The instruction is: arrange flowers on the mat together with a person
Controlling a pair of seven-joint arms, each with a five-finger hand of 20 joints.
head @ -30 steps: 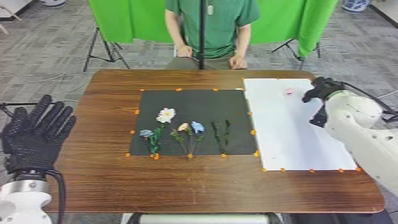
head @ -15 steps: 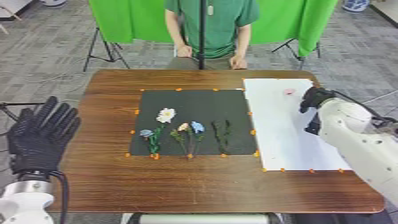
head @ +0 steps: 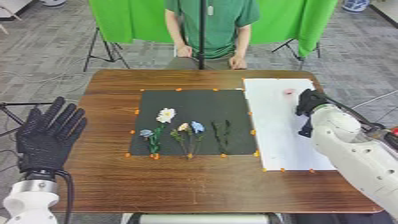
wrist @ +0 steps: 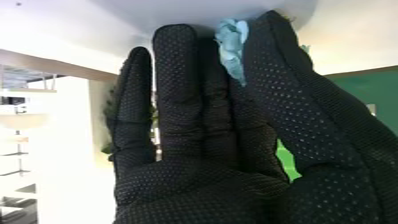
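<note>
Eases the right hand (head: 311,101) slightly inward over the white sheet (head: 274,132), nearer the dark mat (head: 197,101), with a blue flower (wrist: 233,47) pinched between thumb and fingers. Probably begins the carry toward the green stems (head: 226,131) there. Leaves a pink flower (head: 289,91) on the sheet; keeps the left hand (head: 44,145) open beside the desk (head: 222,190).

White (head: 166,115), peach (head: 183,127) and blue flowers (head: 197,127) and green stems (head: 222,137) are lying on the dark mat (head: 191,102). Right of it, a pink flower (head: 289,92) is resting; a pale-blue flower (wrist: 232,47) is being held.
</note>
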